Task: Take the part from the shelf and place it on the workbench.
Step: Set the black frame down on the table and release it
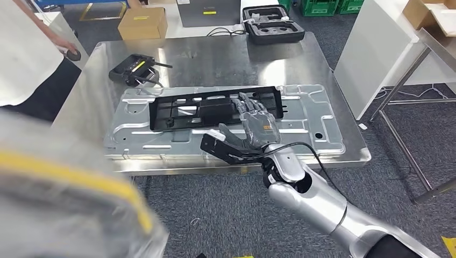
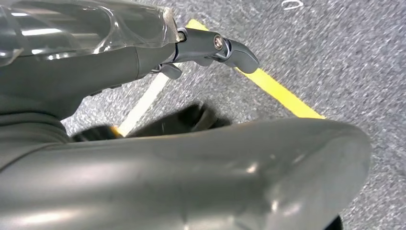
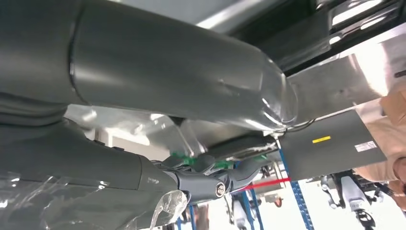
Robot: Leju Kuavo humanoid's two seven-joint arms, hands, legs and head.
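Note:
The long black plastic part [image 1: 215, 107] lies flat on a silver metal panel [image 1: 317, 123] that covers much of the steel workbench [image 1: 215, 54]. My right hand [image 1: 255, 126] is spread flat over the part's right half, fingers straight and apart, holding nothing; whether it touches the part I cannot tell. In the right wrist view this hand [image 3: 167, 81] is close below the black part [image 3: 306, 43] and the panel [image 3: 335, 86]. My left hand [image 2: 201, 182] hangs over the grey floor with a finger stretched out and nothing in it.
A black controller [image 1: 132, 70] lies on the bench's far left. Behind it are a cardboard box [image 1: 142, 22] and a black foam case [image 1: 273, 24]. A person [image 1: 27, 54] stands at the left. A white table [image 1: 376, 48] stands at the right. A yellow line [image 2: 282, 93] marks the floor.

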